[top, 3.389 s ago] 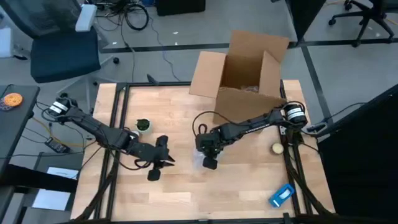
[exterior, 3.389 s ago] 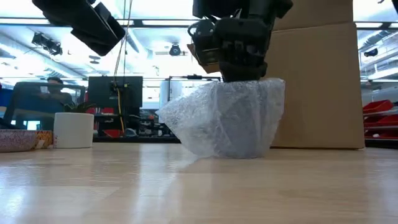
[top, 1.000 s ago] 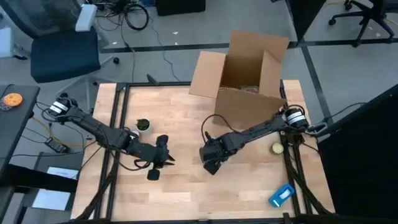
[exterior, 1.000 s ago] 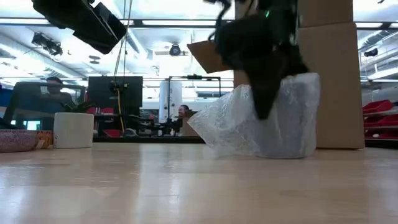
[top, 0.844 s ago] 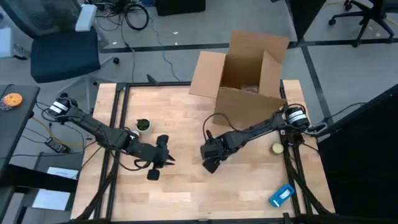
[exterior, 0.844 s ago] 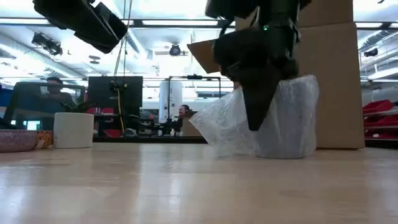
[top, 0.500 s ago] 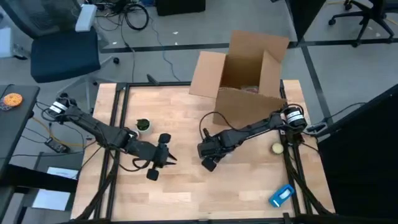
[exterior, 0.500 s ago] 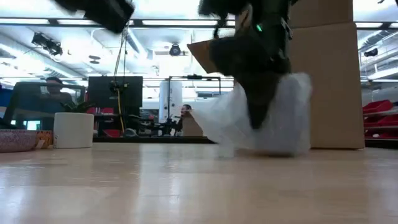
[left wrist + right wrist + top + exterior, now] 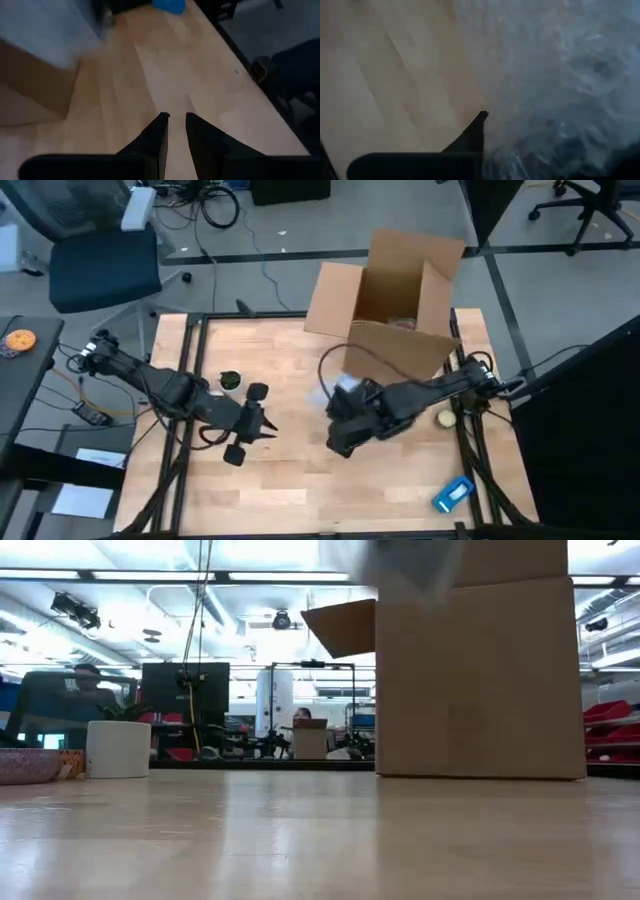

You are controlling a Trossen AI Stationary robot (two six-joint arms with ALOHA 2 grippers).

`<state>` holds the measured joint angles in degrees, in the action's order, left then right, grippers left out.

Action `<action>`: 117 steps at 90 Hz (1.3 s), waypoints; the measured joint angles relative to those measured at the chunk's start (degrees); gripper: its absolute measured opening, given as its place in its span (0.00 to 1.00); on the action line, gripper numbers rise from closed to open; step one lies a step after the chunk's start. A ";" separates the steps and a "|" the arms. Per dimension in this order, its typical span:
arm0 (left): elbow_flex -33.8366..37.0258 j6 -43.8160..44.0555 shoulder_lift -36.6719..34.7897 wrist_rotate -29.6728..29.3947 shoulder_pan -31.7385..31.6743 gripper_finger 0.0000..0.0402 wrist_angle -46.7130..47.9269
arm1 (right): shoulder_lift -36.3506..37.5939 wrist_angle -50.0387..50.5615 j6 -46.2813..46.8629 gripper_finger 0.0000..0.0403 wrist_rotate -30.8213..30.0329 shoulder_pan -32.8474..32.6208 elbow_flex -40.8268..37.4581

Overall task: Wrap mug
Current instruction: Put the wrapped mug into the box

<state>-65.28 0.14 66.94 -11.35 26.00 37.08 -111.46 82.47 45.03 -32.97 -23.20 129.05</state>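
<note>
High view: right tool (image 9: 347,432) clamped on bubble-wrapped mug (image 9: 349,393), lifted off bench (image 9: 290,480); keep grip firm nearing cardboard box (image 9: 385,290); left tool (image 9: 243,435) nearly together, idle.

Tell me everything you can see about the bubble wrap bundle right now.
The bubble wrap bundle is a crumpled, translucent whitish wad of plastic bubble sheet. It is off the table: the low view shows only a blurred pale edge of it at the top, above the bare wood. The right hand holds it, with the wrap bunched against one finger in the right wrist view. From above it sits just in front of the open cardboard box. What it covers cannot be seen.
</note>
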 joint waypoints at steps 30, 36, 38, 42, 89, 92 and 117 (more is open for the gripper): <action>4.59 -5.92 0.37 -0.59 -1.90 0.13 -7.20 | 8.64 -20.95 -26.57 0.04 -10.99 4.09 3.29; 4.99 -5.91 0.37 -0.58 -2.07 0.13 -7.32 | 9.95 -23.42 -30.76 0.04 -13.06 6.74 3.33; 5.13 -5.90 0.37 -0.59 -2.08 0.13 -7.36 | 10.29 -24.17 -31.95 0.04 -13.40 7.67 3.33; 5.46 -5.92 0.37 -0.57 -2.16 0.13 -7.29 | 10.82 -25.00 -34.12 0.04 -13.67 9.84 3.33; 6.30 -4.59 0.36 -0.74 -2.51 0.13 -9.07 | 11.38 -9.49 -36.20 0.04 2.48 47.93 2.28; 6.30 -4.59 0.35 -0.74 -2.52 0.13 -9.11 | 11.24 -8.30 -36.53 0.04 4.87 49.32 1.86; 6.99 -0.74 0.35 -0.73 -2.64 0.13 -8.30 | 11.33 8.23 -28.72 0.04 21.17 57.30 -5.91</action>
<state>-58.29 -0.60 67.29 -12.08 23.35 28.78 -100.13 90.70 16.31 -11.81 34.10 123.13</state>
